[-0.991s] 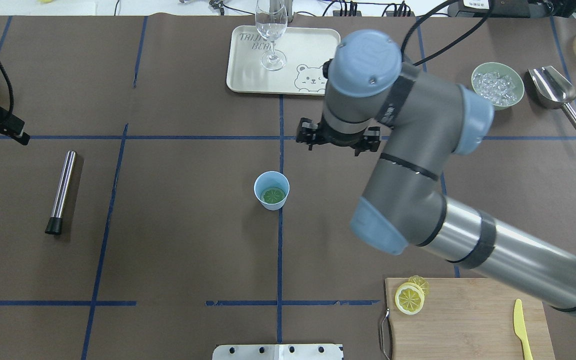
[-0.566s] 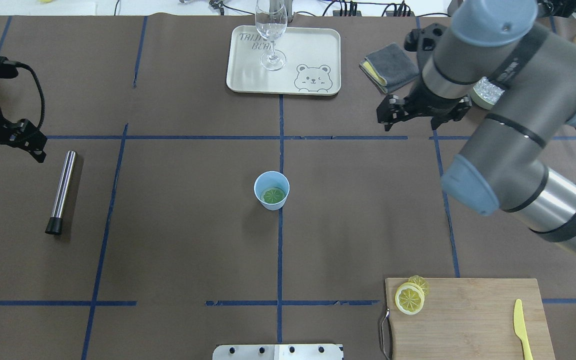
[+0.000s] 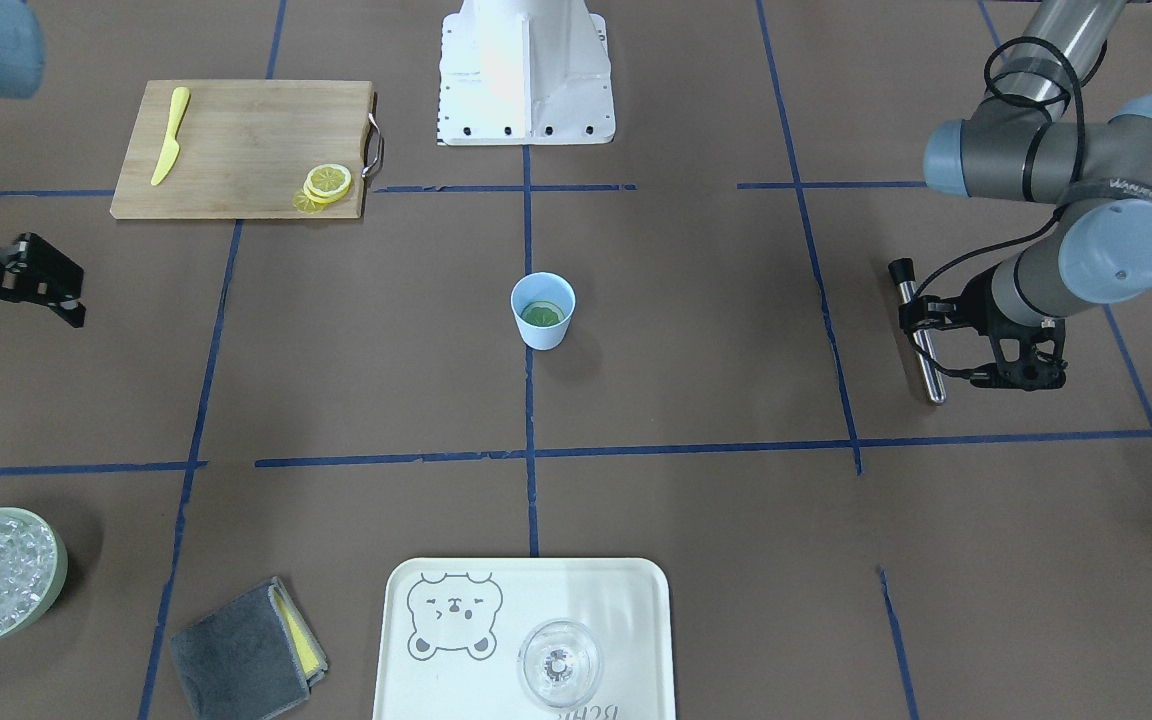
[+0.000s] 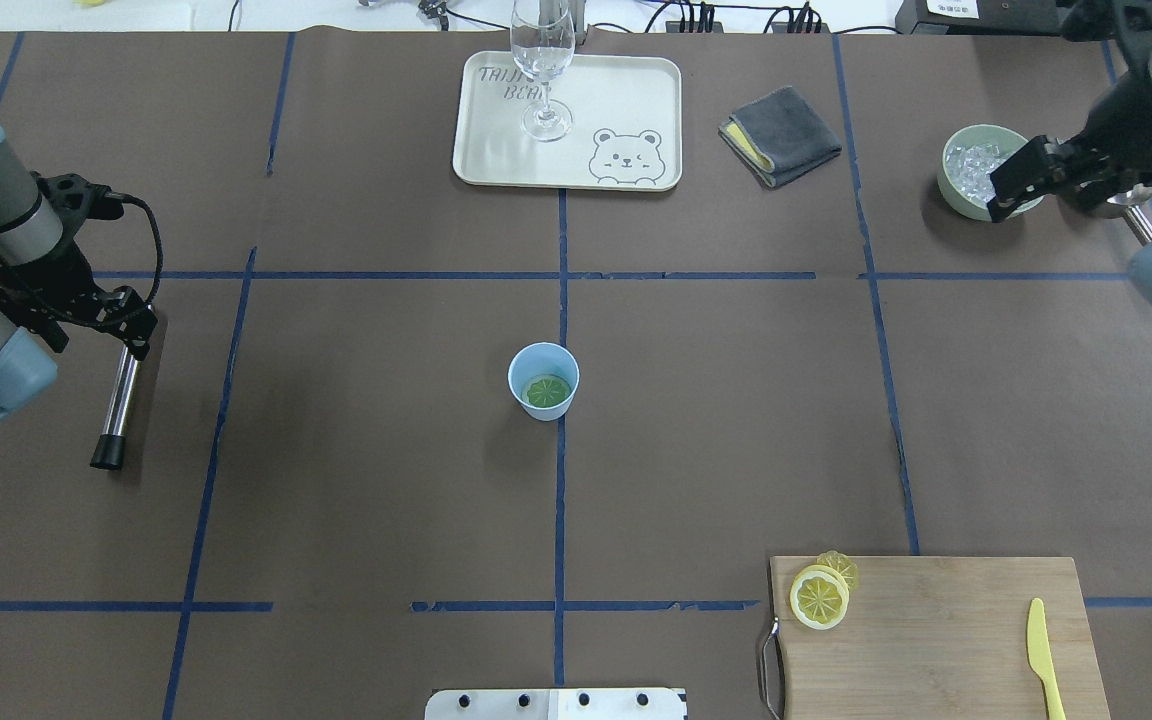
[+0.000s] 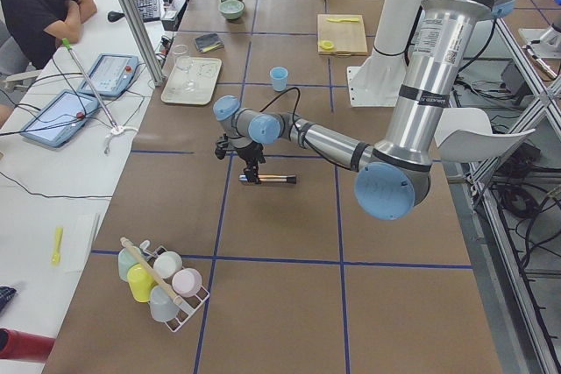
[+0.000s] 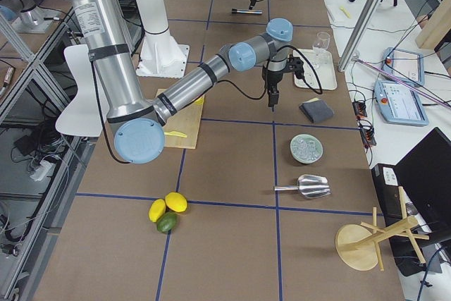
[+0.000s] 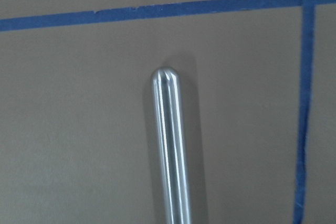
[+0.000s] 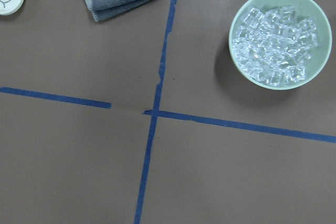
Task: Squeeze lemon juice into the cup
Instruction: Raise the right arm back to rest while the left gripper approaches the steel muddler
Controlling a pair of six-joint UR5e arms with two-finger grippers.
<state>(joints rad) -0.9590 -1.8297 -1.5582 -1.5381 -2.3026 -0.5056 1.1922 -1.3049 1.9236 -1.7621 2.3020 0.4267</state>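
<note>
The light-blue cup [image 4: 543,380] stands upright at the table's middle, also in the front view [image 3: 543,310]. A round slice with a segment pattern lies flat in its bottom and looks greenish. Two yellow lemon slices [image 4: 819,596] overlap on the far-left corner of the wooden cutting board [image 4: 936,620]. My left gripper [image 4: 81,312] hangs over the far end of a steel rod [image 4: 123,385], open and empty. My right gripper [image 4: 1061,180] is open and empty at the far right, beside the bowl of ice [image 4: 971,165]. Neither wrist view shows fingers.
A cream bear tray [image 4: 626,90] at the back holds a clear stemmed glass [image 4: 543,60]. A folded grey cloth [image 4: 781,133] lies right of it. A yellow plastic knife [image 4: 1041,655] lies on the board. A metal scoop [image 4: 1141,225] is partly hidden behind my right arm.
My right arm has swung from the table's middle out to the far right by the ice bowl. My left arm has come in from the left edge to over the rod's far end.
</note>
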